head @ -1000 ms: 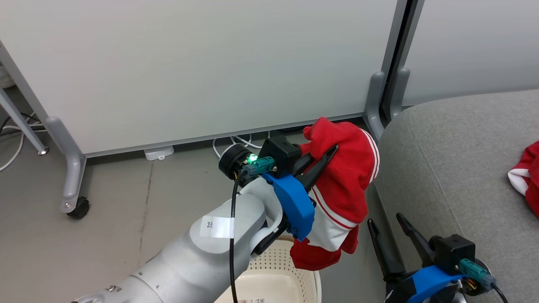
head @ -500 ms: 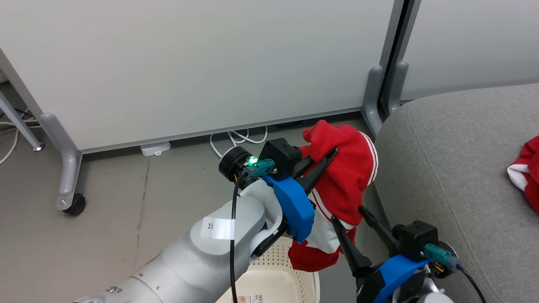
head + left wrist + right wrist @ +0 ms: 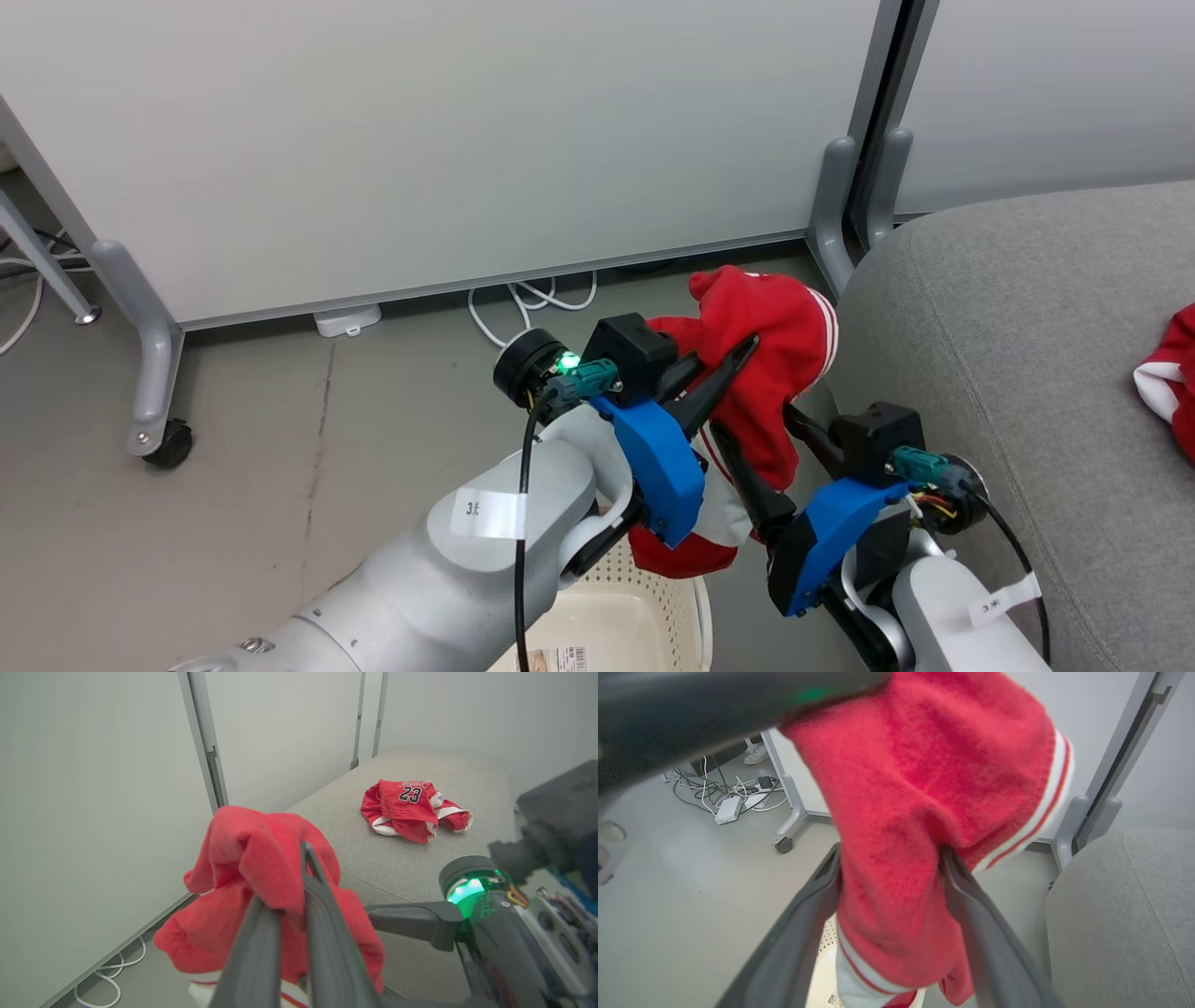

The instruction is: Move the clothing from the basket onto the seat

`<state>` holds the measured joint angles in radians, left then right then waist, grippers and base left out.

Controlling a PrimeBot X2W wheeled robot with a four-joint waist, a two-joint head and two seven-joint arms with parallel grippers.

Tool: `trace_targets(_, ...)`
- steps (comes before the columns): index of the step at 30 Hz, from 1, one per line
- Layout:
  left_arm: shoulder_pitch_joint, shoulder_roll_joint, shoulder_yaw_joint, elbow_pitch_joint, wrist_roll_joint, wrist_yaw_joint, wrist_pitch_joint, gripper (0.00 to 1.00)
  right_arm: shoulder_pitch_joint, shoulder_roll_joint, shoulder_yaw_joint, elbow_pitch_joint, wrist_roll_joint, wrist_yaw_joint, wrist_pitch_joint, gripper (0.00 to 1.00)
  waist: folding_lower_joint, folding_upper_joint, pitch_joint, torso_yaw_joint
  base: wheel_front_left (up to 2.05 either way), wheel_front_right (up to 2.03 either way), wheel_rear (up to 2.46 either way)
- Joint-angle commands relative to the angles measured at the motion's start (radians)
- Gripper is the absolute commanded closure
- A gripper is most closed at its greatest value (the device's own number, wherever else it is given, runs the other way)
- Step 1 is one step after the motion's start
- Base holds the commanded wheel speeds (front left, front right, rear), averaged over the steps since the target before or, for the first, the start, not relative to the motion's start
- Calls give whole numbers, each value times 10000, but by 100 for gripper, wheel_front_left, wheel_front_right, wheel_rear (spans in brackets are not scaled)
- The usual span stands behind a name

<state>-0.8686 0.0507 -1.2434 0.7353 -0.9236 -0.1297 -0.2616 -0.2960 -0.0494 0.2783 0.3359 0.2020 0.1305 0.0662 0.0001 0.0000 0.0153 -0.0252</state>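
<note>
Grey floor at 9 o'clock in the head view, carrying the castor of a white partition panel. Loose cables at 12 o'clock under the panel's lower edge. Basket at 6 o'clock, partly behind the left forearm; cannot tell what remains inside. Left end effector at centre, clamped on a red garment with white trim. The garment hangs over the basket, just beside the seat's near edge. Left wrist view confirms both fingers pinched together on a fold of the cloth. Right end effector at 5 o'clock, reaching up at the hanging part. Right wrist view shows its fingers apart, one on each side of the cloth, not closed on it. Seat at 3 o'clock. A jersey numbered 23 already lies on it, well apart from the carried piece. Judgement: step in hand is the transfer of a further piece to the seat, with a handover to the right arm being set up. Next move calls for the right jaws to close on the lower cloth. The left jaws then open and let go, still beside the seat, leaving the cloth in the right jaws. Risk: the trailing hem may catch the basket rim.
</note>
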Motion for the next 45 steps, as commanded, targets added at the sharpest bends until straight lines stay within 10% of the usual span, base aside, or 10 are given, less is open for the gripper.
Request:
trace_targets(1, 17, -4, -14, -36, -35, -13, -50, 100, -175, -20, 19, 109, 13, 3, 6, 0, -1, 0, 3, 15, 0, 0, 0)
trace_targets(7, -20, -4, -115, -71, -73, -13, -50, 100, -815, -20, 352, 1090, 288, 5, -149, 0, -1, 0, 1, 63, 0, 0, 0)
trace_targets(10, 13, -7, -146, -31, -95, -14, -50, 100, -994, -20, 494, 1429, 421, 3, -252, 100, -1, 0, -32, 54, 0, 0, 0)
trace_targets(37, 213, -5, -75, 124, -140, -14, -48, 100, -1225, -20, 725, 2109, 652, 5, -680, 100, -1, 0, -158, -216, 0, 0, 0)
trace_targets(38, 219, -3, -28, 140, -117, -14, -48, 87, -1221, -20, 720, 2096, 651, 5, -668, 100, -1, 0, -154, -218, 0, 0, 0)
trace_targets(40, 258, -5, 222, 102, -53, -14, -48, 3, -1208, -20, 698, 2074, 630, 3, -667, 100, -1, 0, -142, -217, 0, 0, 0)
trace_targets(45, 788, 66, 1207, -55, 421, -14, -39, 0, -1124, -20, 601, 1983, 596, 5, -687, 100, -1, 0, -83, -201, 0, 0, 0)
